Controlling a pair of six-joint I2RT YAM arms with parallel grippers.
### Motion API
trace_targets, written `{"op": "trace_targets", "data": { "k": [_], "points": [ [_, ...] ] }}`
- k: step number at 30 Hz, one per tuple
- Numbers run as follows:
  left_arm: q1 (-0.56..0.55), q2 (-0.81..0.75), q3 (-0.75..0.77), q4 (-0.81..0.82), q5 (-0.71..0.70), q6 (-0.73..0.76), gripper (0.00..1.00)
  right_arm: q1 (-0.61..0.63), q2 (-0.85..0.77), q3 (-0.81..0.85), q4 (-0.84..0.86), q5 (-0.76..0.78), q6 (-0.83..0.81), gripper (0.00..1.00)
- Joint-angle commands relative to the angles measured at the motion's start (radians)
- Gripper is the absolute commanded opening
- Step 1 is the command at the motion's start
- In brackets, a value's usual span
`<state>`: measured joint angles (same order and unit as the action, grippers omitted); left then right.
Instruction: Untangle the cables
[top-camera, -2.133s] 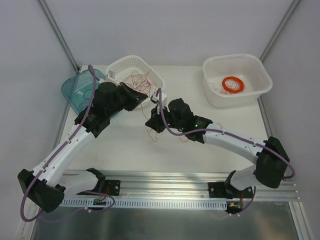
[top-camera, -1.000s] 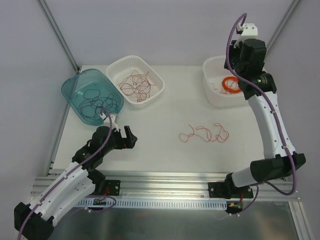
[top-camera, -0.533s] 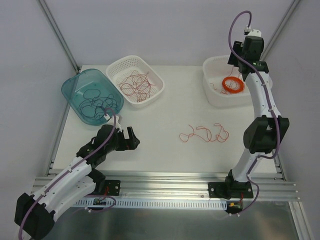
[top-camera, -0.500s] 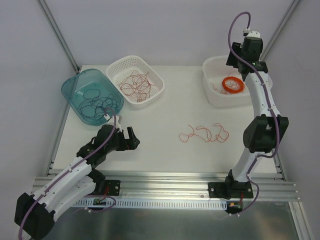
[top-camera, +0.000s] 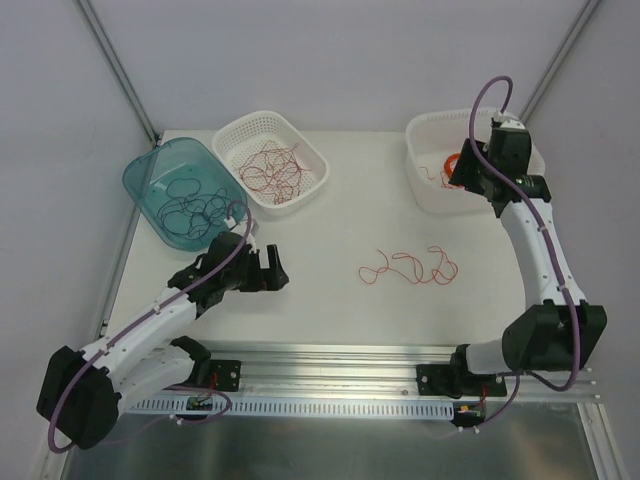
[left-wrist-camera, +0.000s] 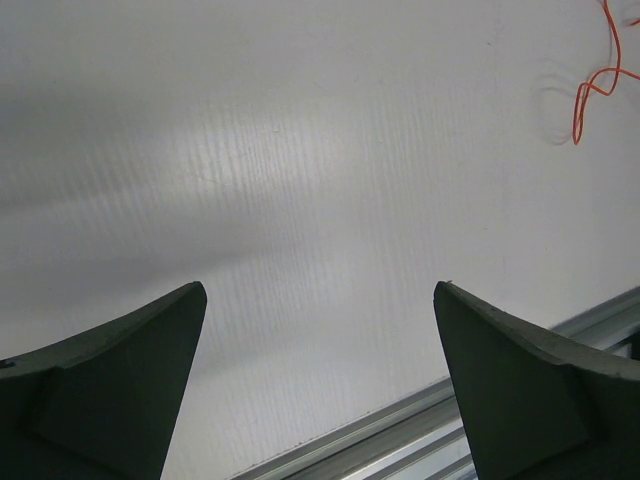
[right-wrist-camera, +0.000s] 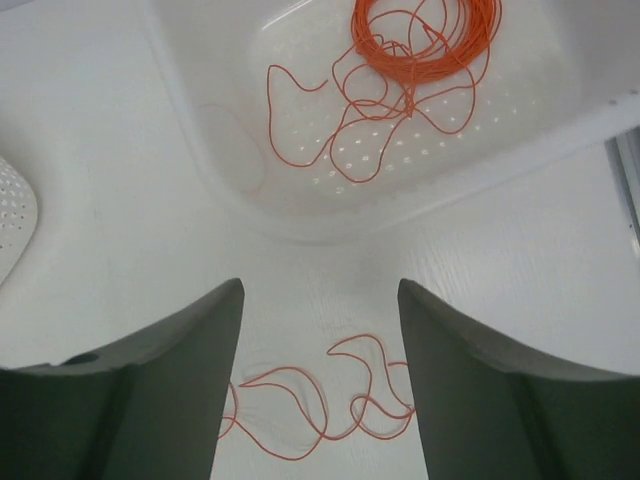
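Note:
A loose orange-red cable (top-camera: 410, 268) lies curled on the table; it also shows in the right wrist view (right-wrist-camera: 320, 395), and its end shows in the left wrist view (left-wrist-camera: 590, 85). Red cables (top-camera: 272, 168) are tangled in the white basket. Dark cables (top-camera: 190, 203) lie in the teal bin. Another thin orange cable (right-wrist-camera: 350, 110) sprawls in the white tub beside the orange coil (right-wrist-camera: 425, 35). My right gripper (top-camera: 460, 174) (right-wrist-camera: 320, 285) hangs open and empty by the tub's near-left wall. My left gripper (top-camera: 272, 270) (left-wrist-camera: 320, 288) is open and empty, low over bare table left of the loose cable.
The white tub (top-camera: 520, 140) stands at the back right, the white basket (top-camera: 240, 128) at the back middle, and the teal bin (top-camera: 140, 175) at the back left. A metal rail (top-camera: 330, 360) runs along the table's near edge, also seen in the left wrist view (left-wrist-camera: 400, 430).
The right jaws have opened, and that arm has moved from over the table's middle to the tub's near-left side. The left arm has dropped low, toward the table's near edge.

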<state>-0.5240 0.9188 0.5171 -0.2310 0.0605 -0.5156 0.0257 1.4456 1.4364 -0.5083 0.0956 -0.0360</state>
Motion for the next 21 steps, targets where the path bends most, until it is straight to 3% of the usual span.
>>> {"op": "trace_targets", "data": {
  "k": [1,5,12,21],
  "points": [
    [-0.004,0.047,0.06,0.033,0.079,0.045,0.99,-0.004,-0.12,-0.158,-0.044,0.019,0.087,0.65],
    [-0.007,0.115,0.08,0.038,0.111,0.048,0.99,-0.042,-0.168,-0.321,-0.062,-0.026,0.12,0.59],
    [-0.011,0.149,0.069,0.039,0.136,0.022,0.99,-0.072,-0.111,-0.507,-0.001,-0.146,0.197,0.49],
    [-0.013,0.083,0.001,0.039,0.125,-0.023,0.99,-0.075,0.015,-0.554,0.08,-0.053,0.171,0.46]
  ]
}}
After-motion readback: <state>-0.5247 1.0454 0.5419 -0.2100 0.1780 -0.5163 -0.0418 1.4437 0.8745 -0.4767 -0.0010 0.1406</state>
